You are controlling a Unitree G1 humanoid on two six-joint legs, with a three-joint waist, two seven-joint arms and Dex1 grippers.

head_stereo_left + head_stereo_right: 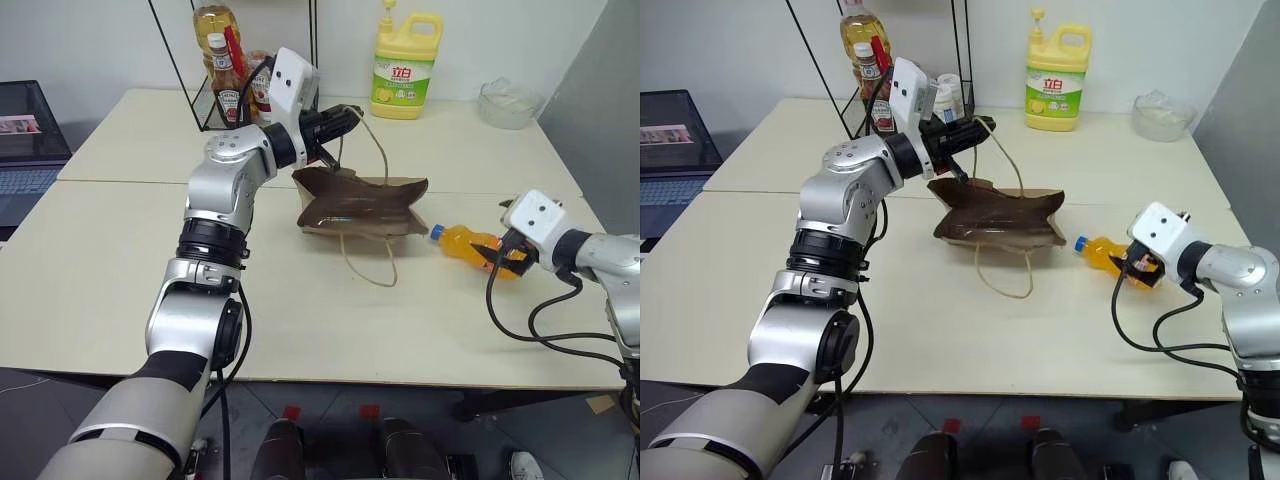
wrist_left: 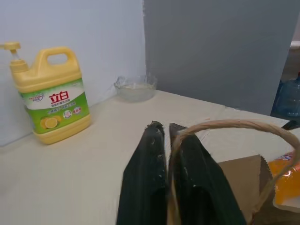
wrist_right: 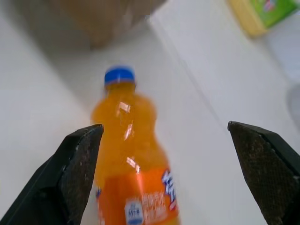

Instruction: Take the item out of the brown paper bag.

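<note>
The brown paper bag [image 1: 362, 205] is upright at the middle of the table, its open mouth tipped toward me. My left gripper [image 1: 350, 118] hovers above it, fingers [image 2: 145, 178] nearly together, pinching one thin tan handle loop [image 2: 234, 124]. The other handle [image 1: 368, 268] hangs loose over the bag's front. The item, an orange soda bottle [image 1: 462, 243], lies on the table just right of the bag, outside it, blue cap [image 3: 119, 75] toward the bag. My right gripper [image 3: 165, 125] is open right behind the bottle's base, fingers spread wide on either side, not touching it.
A yellow detergent jug [image 1: 405, 65] and a glass bowl [image 1: 508, 103] stand at the table's far edge. Ketchup and oil bottles [image 1: 228, 95] sit in a wire rack at the back left. A laptop [image 1: 25, 180] rests on a side surface to the left.
</note>
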